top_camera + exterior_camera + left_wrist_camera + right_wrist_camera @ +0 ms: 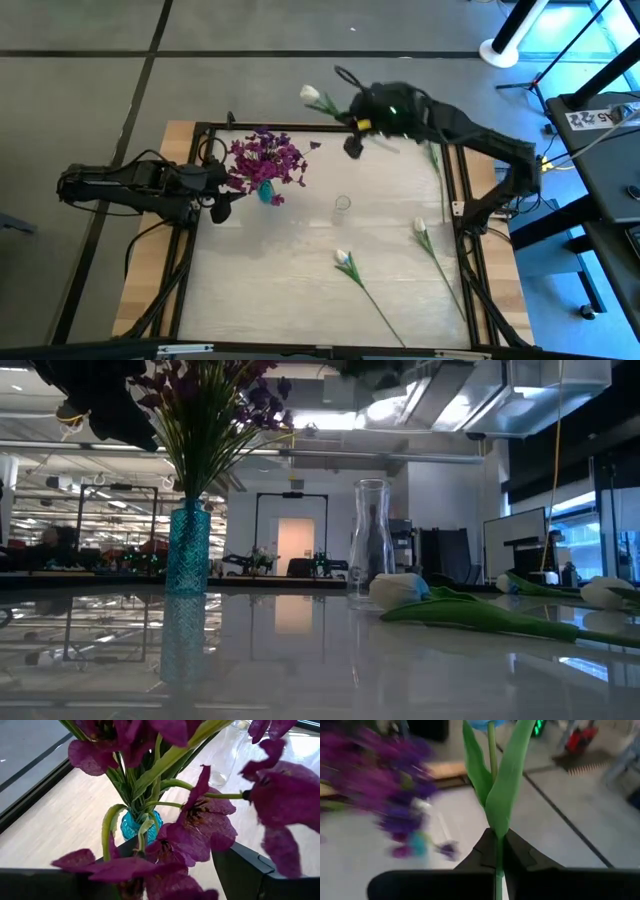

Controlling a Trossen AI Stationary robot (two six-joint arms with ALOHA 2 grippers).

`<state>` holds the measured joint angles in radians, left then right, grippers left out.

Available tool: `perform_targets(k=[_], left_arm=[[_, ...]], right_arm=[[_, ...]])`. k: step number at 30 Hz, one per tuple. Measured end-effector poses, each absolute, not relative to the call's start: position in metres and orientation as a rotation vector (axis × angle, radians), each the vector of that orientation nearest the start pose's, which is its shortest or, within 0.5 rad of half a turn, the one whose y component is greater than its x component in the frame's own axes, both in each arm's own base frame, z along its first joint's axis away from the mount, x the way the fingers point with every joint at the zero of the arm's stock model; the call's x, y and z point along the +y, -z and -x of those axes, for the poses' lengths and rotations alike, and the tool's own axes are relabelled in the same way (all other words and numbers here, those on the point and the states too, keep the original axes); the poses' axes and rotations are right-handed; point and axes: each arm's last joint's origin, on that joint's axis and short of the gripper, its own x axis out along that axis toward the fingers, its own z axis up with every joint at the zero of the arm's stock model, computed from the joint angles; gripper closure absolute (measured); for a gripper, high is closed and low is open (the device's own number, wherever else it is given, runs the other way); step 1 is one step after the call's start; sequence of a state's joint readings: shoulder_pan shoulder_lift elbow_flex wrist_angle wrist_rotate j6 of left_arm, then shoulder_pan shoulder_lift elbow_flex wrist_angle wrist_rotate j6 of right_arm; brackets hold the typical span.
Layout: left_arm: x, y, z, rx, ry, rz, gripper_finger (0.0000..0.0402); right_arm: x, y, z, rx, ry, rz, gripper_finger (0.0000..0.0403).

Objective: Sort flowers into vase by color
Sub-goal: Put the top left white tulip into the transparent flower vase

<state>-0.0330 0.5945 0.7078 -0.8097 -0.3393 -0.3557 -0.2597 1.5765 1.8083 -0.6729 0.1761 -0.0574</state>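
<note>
**A:** Which step are you in? Your right gripper (pixel 496 851) is clamped shut on the stem of a white tulip (pixel 312 95), held in the air beyond the clear glass vase (pixel 343 205), over the far edge of the tabletop (pixel 300 270), bloom pointing away from the vase.

**B:** So the pick is done and the carry to the vase is in hand?

**A:** That's my reading. Next you need to bring the tulip back over the clear glass vase, turn the stem end downward and thread it into the narrow neck before letting go. The stem is long and thin, so expect it to swing.

**B:** And the left side?

**A:** Your left gripper (pixel 222 196) hangs partly open and holds nothing, just beside the teal vase (pixel 266 190), which stands to the left of the clear vase and already carries the purple flowers (pixel 268 158). Those blossoms spread wide toward the clear vase, so keep your path away from them.

**B:** What's left to sort?

**A:** Three more white tulips lie flat: one nearer than the clear vase (pixel 345 260), two off to its right (pixel 421 228). None blocks the vase mouth.
</note>
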Motion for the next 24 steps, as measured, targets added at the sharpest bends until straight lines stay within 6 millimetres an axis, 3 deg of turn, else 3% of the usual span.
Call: perform_targets(k=[5,9,15,21,24], left_arm=[[0.006,-0.278,-0.111,0.625,-0.411,0.21,0.0188],[0.006,-0.278,-0.111,0.625,-0.411,0.21,0.0188],[0.006,-0.278,-0.111,0.626,-0.411,0.209,0.0188],[0.006,-0.277,-0.111,0.629,-0.412,0.209,0.0188],[0.006,-0.277,-0.111,0.629,-0.412,0.209,0.0188]], right_arm=[[-0.022,-0.474,-0.306,0.272,0.424,0.103,0.0394],[0.026,-0.484,-0.303,0.173,0.378,0.144,0.0396],[0.077,-0.441,-0.316,-0.002,0.298,0.185,0.0394],[0.089,-0.379,-0.309,-0.135,0.272,0.167,0.0393],[0.084,-0.366,-0.295,-0.28,0.284,0.113,0.0391]])
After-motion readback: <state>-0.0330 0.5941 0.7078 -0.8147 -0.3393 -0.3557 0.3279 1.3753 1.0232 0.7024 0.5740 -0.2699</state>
